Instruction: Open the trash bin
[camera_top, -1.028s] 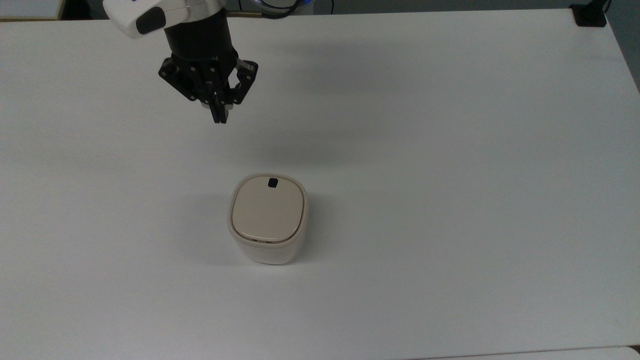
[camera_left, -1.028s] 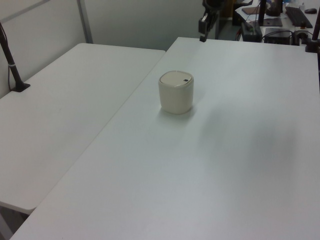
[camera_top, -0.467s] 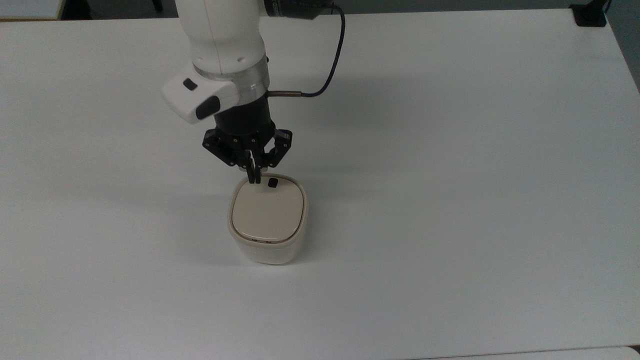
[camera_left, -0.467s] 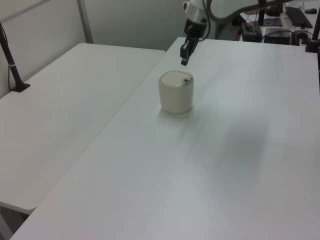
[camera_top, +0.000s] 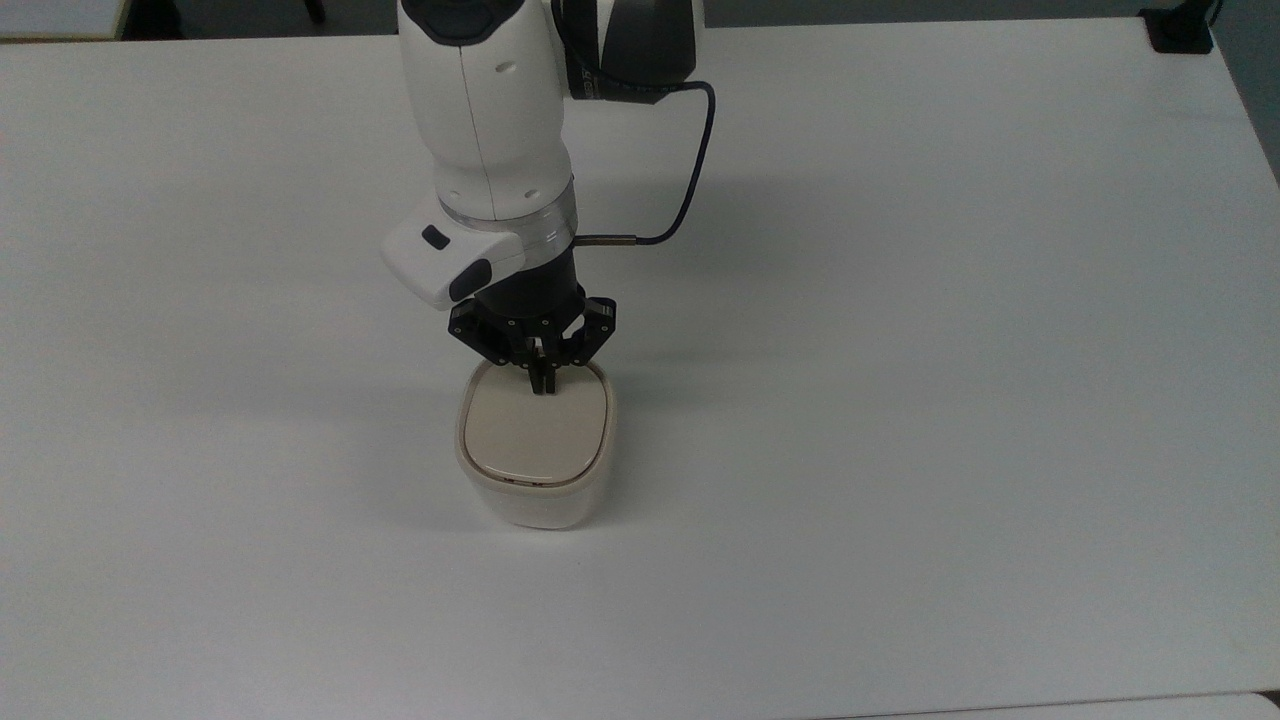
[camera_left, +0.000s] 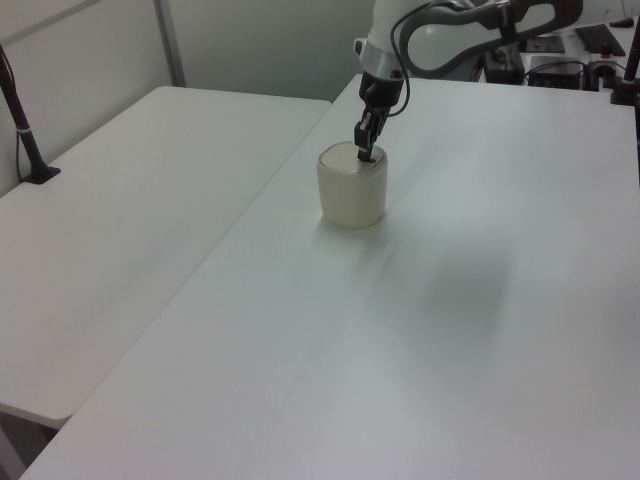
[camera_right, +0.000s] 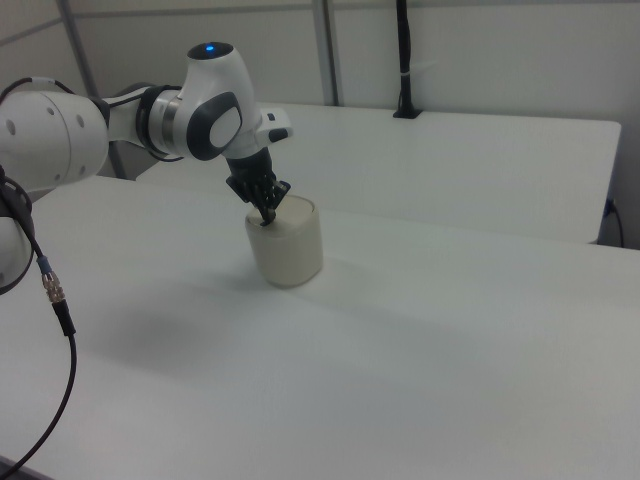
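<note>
The trash bin (camera_top: 535, 470) (camera_left: 351, 192) (camera_right: 287, 248) is a small cream-white rounded-square bin with a beige lid, standing near the middle of the white table. Its lid lies flat and closed. My gripper (camera_top: 544, 388) (camera_left: 364, 155) (camera_right: 267, 215) points straight down with its fingers shut together, and the tips rest on the lid's far edge in the top view. The tips cover the spot where the lid's black latch sits, so the latch is hidden.
The white table (camera_top: 900, 400) spreads wide on all sides of the bin. A second white table (camera_left: 120, 220) adjoins it on the left view's left. A black cable (camera_top: 690, 190) loops from the arm's wrist. A black clamp post (camera_left: 25, 130) stands on the second table.
The arm has come from the table's far side to the bin and has lowered. The shut fingertips moved from well away from the bin onto the black latch. The bin and lid have not moved.
</note>
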